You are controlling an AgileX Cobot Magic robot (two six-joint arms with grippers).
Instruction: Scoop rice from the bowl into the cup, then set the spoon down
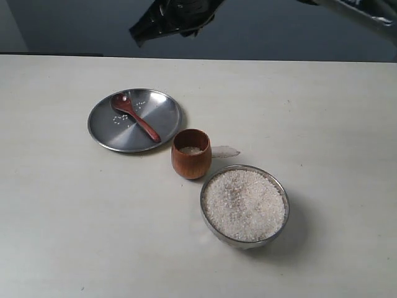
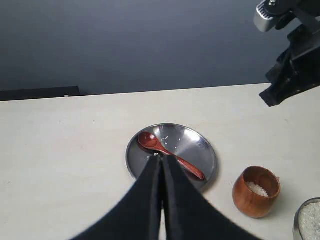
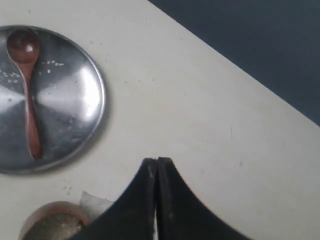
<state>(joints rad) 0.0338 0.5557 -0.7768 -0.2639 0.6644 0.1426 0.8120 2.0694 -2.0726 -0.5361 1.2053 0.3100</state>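
Pale cream bench, dark blue-grey wall behind it, and both arms hung up off the surface! Left claw: fingers pressed flat together, tip to tip, nothing between them, empty. Right claw: same story, pinched closed on nothing at all. And the spoon? It lay free on the flat steel plate, just ahead of the left claw's tips, scoop turned up, handle angling across the plate's middle, no claw touching it. A scatter of stray white grains dotted the plate around the scoop. Off to the side of the left claw, past the plate's rim, the cup stood upright on the bench, apart from the plate. From the right claw the cup sat close by, while the plate and spoon lay farther out ahead of its tips. Further from the left claw than the cup came the bowl, round and shiny, just beside the cup; whether the two touched could not be told. The rice filled that bowl nearly to the rim in a broad off-white heap, and a little of it showed in the cup's bottom too. A small scrap of clear film lay on the bench right against the cup. Both claws were well clear of the bowl.
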